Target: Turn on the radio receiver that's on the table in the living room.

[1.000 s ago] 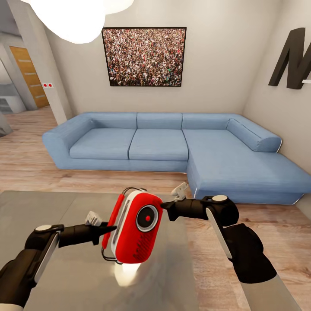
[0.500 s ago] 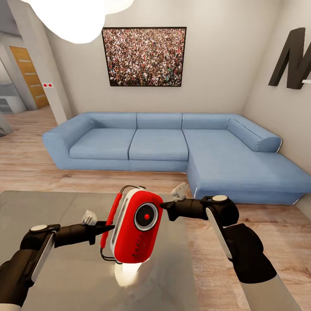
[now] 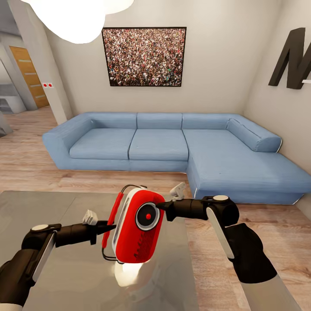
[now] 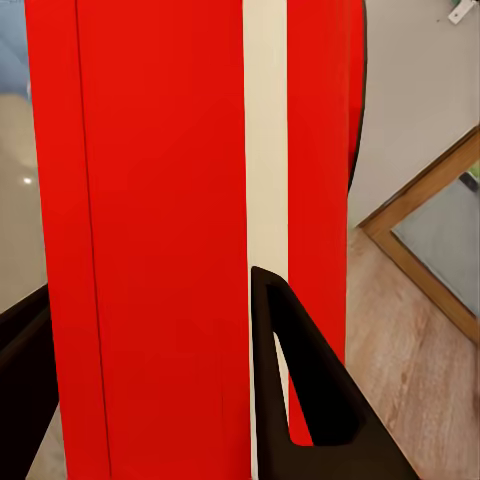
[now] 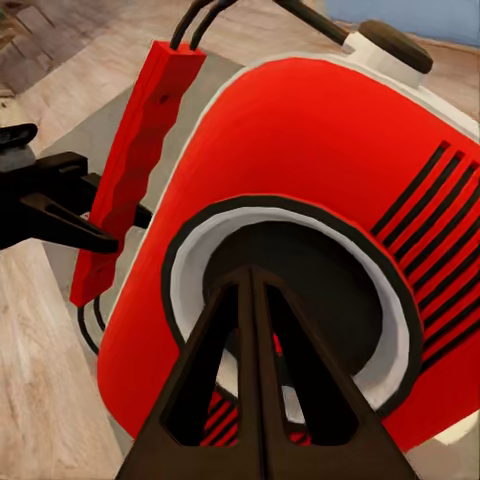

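The living room's blue L-shaped sofa (image 3: 172, 144) spans the far wall under a framed crowd picture (image 3: 144, 57), with a big dark letter (image 3: 290, 60) on the wall to the right and light wood floor (image 3: 26, 166) in between. Nearer the robot lies the glossy grey desk (image 3: 52, 207), its far edge running across the head view and its right edge falling away beside the right arm. The radio receiver (image 3: 140, 231) is held up above the desk's right half, clear of the glossy top, which shows a lamp's bright reflection below; it stands with its long axis roughly upright, tilted a little, red front and round dial (image 3: 147, 216) facing the robot and somewhat toward the right arm. The left claw (image 3: 105, 227) grips it from the left side, fingers (image 4: 300, 400) closed around the red handle, so that arm serves as the holder. The right claw (image 3: 160, 207) has its two fingers pressed together into one point (image 5: 252, 340), and that point sits on or just at the dial's dark centre. By my reading the press on the dial is the step in hand, and the right arm is the nearer one for it: the dial lies straight ahead of its fingertips.
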Motion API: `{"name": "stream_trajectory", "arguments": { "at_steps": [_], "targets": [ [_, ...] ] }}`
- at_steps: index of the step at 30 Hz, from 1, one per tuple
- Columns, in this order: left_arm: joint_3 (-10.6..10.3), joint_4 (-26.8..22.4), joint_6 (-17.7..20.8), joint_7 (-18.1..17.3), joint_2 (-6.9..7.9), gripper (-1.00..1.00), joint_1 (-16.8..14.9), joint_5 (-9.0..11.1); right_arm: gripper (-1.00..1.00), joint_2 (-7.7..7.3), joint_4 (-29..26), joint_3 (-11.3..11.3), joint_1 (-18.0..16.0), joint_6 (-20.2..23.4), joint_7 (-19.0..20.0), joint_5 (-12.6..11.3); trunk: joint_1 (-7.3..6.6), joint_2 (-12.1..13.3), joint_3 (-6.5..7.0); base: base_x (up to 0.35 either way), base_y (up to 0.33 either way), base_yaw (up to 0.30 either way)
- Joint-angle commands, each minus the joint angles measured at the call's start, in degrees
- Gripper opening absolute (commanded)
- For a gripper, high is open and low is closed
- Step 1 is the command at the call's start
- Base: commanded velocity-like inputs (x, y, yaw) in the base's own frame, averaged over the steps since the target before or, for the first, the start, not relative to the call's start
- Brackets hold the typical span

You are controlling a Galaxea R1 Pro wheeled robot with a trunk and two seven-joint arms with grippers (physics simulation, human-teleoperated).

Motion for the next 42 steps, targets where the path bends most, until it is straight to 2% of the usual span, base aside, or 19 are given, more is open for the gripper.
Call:
{"name": "stream_trajectory", "arguments": {
  "at_steps": [1, 7, 9, 13, 20, 42],
  "targets": [
    [0.03, -0.19, 0.12, -0.09, 0.01, -1.0, -0.02, 0.25, -1.0, 0.0, 0.01, 0.02, 0.0, 0.0, 0.0, -0.38, 0.0, 0.0, 0.0, 0.0, 0.0, 0.0],
    [0.41, -1.84, 0.23, -0.77, 0.01, -1.0, 0.0, 2.16, -1.0, -0.54, 0.02, -0.02, 0.0, 0.19, 0.0, -5.01, 0.0, 0.0, 0.0, 0.0, 0.0, 0.0],
    [2.0, -1.87, 0.3, -0.78, -0.01, -1.0, -0.02, 2.87, -1.0, -0.63, 0.02, -0.03, 0.0, 0.24, 0.0, -5.65, 0.0, 0.0, 0.0, 0.0, 0.0, 0.0],
    [4.72, -2.33, 0.83, -0.82, -0.06, -1.0, -0.02, 3.87, -1.0, -0.62, 0.02, -0.04, 0.0, 0.26, 0.0, -5.93, 0.0, 0.0, 0.0, 0.0, 0.0, 0.0],
    [6.03, -3.82, 1.27, -1.42, 0.03, -1.0, 0.0, 4.62, -1.0, -0.62, 0.02, -0.02, 0.0, 0.26, 0.0, -5.96, 0.0, 0.0, 0.0, 0.0, 0.0, 0.0],
    [5.94, -3.82, 1.29, -1.8, 0.04, -1.0, -0.03, 4.93, -1.0, -0.48, 0.02, 0.13, 0.0, 0.26, -0.08, -5.96, 0.0, 0.0, 0.0, 0.0, 0.0, 0.0]
  ]
}}
